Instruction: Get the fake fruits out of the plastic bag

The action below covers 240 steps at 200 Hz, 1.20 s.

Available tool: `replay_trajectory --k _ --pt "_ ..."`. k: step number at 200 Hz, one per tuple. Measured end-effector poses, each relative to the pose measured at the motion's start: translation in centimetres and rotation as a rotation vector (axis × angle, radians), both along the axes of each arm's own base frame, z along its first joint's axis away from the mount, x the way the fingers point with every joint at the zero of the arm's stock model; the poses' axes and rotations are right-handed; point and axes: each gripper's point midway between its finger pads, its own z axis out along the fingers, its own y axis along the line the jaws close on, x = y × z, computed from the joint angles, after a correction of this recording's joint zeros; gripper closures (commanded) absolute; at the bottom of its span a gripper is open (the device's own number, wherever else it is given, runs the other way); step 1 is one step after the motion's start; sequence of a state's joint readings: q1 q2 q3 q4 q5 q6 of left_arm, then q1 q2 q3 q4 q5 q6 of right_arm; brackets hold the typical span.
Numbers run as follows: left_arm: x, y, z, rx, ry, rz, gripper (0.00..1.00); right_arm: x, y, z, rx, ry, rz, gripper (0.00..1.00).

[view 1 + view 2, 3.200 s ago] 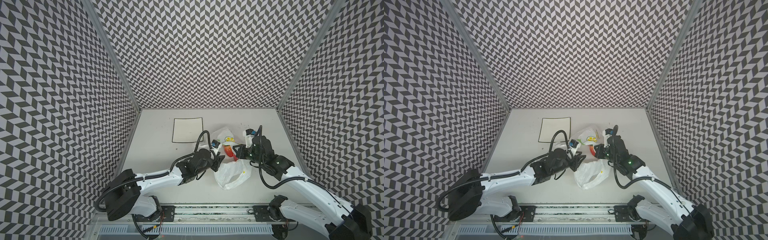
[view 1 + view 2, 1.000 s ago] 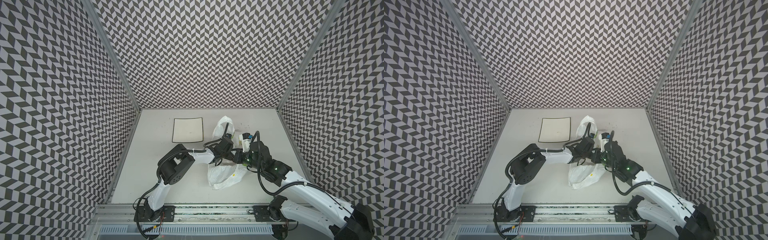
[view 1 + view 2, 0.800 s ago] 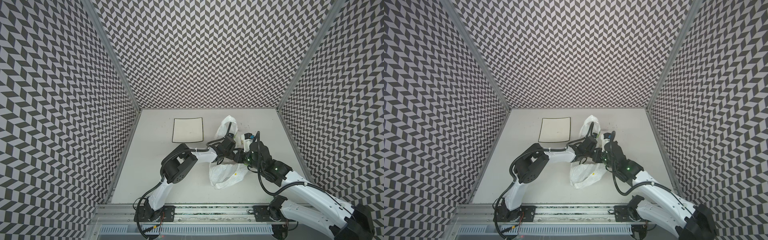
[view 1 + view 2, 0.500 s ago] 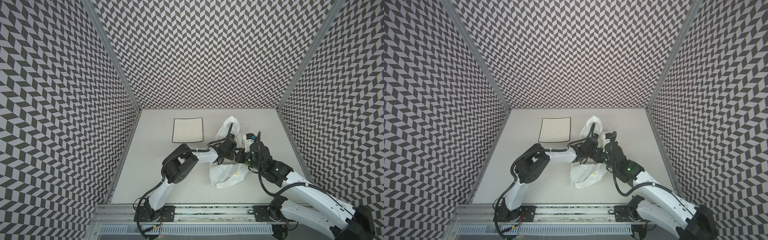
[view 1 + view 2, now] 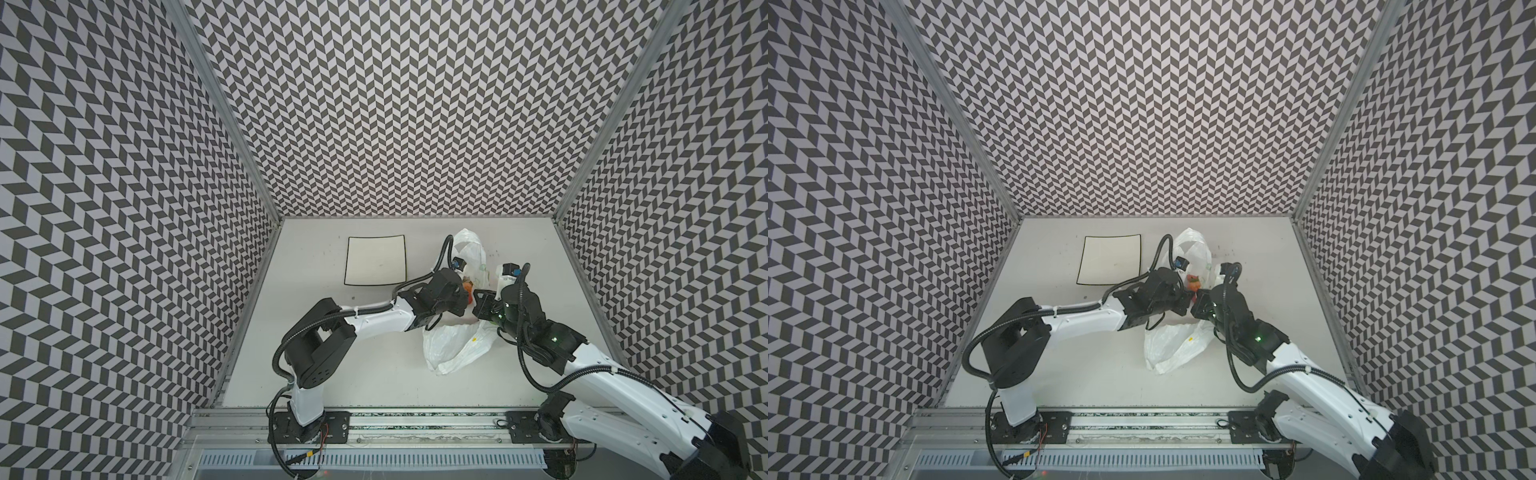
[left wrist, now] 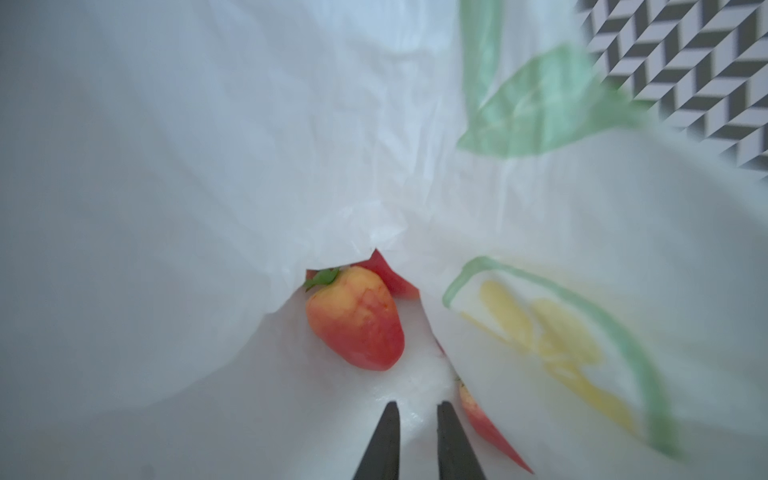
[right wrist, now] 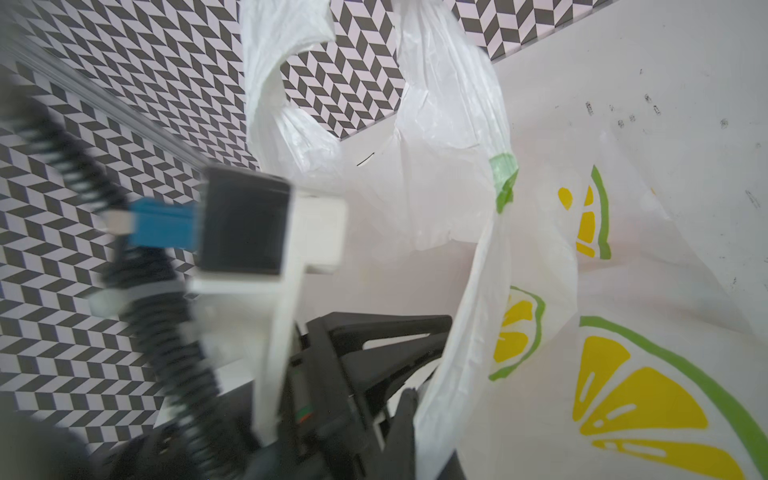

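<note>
The white plastic bag lies crumpled at centre right, its mouth held up between the two arms. My left gripper reaches into that mouth. Its jaws stand a narrow gap apart on white film, and whether they pinch it is unclear. Ahead of its tips lies a red-orange strawberry with a green cap. Another red fruit sits behind it. A third strawberry lies half under a bag fold beside the tips. My right gripper is shut on the bag's edge.
A flat white square plate with a black rim lies at back left of the bag. The two wrists almost touch above the bag. Patterned walls close in the table on three sides, and a metal rail runs along the front.
My left arm has stretched from beside the bag into its mouth, and its jaws have closed a little but are still part open. The right gripper still holds the bag's edge.
</note>
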State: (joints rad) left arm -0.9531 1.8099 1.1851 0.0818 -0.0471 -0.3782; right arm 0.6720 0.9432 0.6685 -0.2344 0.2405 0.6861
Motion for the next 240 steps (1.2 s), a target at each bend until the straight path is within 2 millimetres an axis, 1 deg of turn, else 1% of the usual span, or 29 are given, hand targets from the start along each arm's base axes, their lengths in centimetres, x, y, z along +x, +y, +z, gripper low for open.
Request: replay_trajectory --k 23,49,55,70,89,113,134,156,169,186,207,240 --pt "-1.3 1.2 2.0 -0.054 -0.030 -0.018 0.82 0.1 0.0 -0.2 -0.004 0.002 -0.003 1.00" --pt "-2.6 2.9 3.6 -0.088 -0.055 -0.026 0.83 0.2 0.0 -0.1 -0.003 -0.002 -0.006 1.00" --pt "-2.9 3.3 4.0 -0.096 -0.061 -0.027 0.80 0.2 0.0 -0.1 -0.003 -0.003 -0.006 1.00" --pt "-3.2 3.8 4.9 -0.110 -0.075 -0.029 0.72 0.3 0.1 0.0 -0.003 -0.006 -0.005 1.00" --pt "-3.2 3.6 5.4 -0.125 -0.072 -0.026 0.67 0.3 0.0 0.0 -0.005 -0.006 -0.004 1.00" --pt "-2.6 2.6 4.4 -0.115 -0.039 -0.025 0.64 0.0 -0.4 -0.4 -0.017 0.013 -0.016 1.00" --pt "-2.1 1.6 2.9 -0.099 -0.003 -0.018 0.63 -0.7 -1.2 -1.1 -0.014 0.037 -0.040 1.00" --pt "-1.5 0.9 1.0 -0.074 0.028 -0.011 0.59 -1.7 -2.1 -3.1 -0.024 0.085 -0.061 1.00" --pt "-1.2 0.5 -0.1 -0.059 0.048 -0.004 0.56 -2.3 -2.5 -4.6 -0.040 0.124 -0.070 1.00" --pt "-0.9 0.1 -1.3 -0.042 0.066 0.002 0.50 -2.9 -3.0 -6.2 -0.062 0.170 -0.077 1.00" --pt "-0.3 -0.3 -2.6 -0.025 0.089 0.022 0.45 -3.2 -3.0 -7.1 -0.074 0.209 -0.079 1.00" --pt "1.5 -0.8 -4.7 -0.004 0.133 0.072 0.45 -3.4 -2.6 -7.7 -0.073 0.234 -0.060 0.99"
